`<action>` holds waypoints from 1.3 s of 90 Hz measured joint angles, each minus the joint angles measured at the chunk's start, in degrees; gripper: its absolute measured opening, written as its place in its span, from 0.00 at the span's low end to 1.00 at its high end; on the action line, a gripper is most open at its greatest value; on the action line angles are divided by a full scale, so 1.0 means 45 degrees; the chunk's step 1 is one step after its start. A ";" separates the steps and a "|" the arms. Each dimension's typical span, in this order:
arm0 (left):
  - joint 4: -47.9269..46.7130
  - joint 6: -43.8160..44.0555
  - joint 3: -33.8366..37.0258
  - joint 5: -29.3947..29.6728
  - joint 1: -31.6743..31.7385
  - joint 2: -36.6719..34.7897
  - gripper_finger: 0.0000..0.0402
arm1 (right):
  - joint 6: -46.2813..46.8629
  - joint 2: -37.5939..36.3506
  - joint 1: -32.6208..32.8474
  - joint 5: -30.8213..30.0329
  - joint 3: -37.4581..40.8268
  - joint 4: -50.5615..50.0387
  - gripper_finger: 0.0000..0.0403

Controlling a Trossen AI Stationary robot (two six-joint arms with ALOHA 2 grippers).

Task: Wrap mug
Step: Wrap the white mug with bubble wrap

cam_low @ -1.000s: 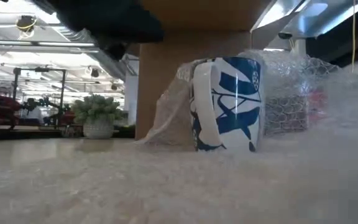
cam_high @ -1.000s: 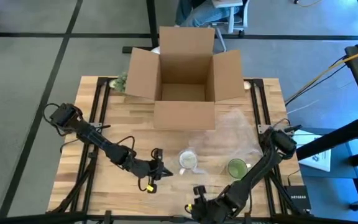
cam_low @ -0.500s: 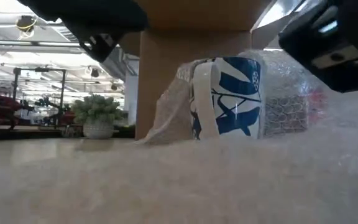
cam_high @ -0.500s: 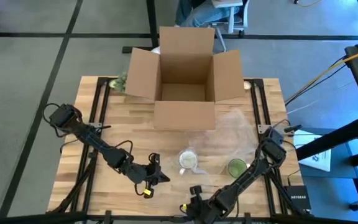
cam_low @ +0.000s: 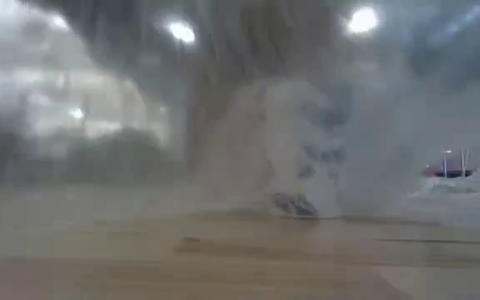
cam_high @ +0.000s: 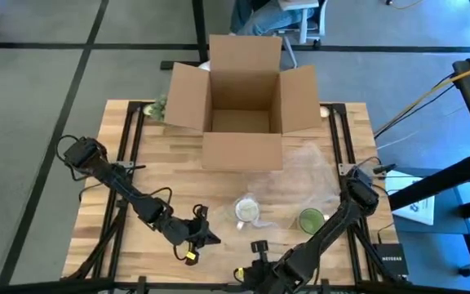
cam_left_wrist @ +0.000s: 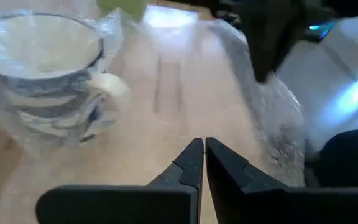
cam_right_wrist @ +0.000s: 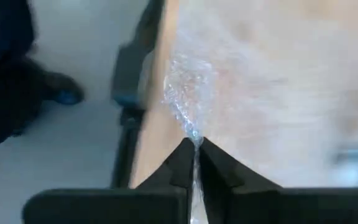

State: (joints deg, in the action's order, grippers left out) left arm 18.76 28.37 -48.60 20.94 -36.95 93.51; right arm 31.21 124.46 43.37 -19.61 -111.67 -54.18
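Mug sits on bubble wrap. Right hand pinches wrap edge; left hand pressed together, empty. Risk: hard pull drags wrap, tips mug.

Both arms are matte black, built of slim jointed links with thicker rounded housings at the joints. Thin black cables loop loosely along the left arm. The left tool has a small yellow marking just beside it on the wrist. Each tool ends in two dark, flat, wedge-shaped fingers tapering to narrow tips; the right tool looks the same.
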 joint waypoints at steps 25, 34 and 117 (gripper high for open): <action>-0.0037 -0.0547 -0.0379 0.0078 -0.0229 -0.1014 0.00 | 0.1059 -0.0034 -0.1173 -0.2987 -0.2804 -0.4823 0.00; -0.0047 -0.0556 -0.0423 0.0187 -0.0112 -0.1105 0.00 | 0.2092 -0.0043 -0.1654 -0.3675 -0.2804 -0.5710 0.00; -0.2895 0.0160 -0.0415 0.3022 0.0397 -0.0553 0.00 | 0.1603 -0.0043 -0.4170 0.0814 0.1917 -0.1162 0.00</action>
State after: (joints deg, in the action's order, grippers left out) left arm 5.74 29.09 -50.47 34.54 -35.16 91.02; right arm 38.43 124.27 24.60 -15.94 -103.04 -59.41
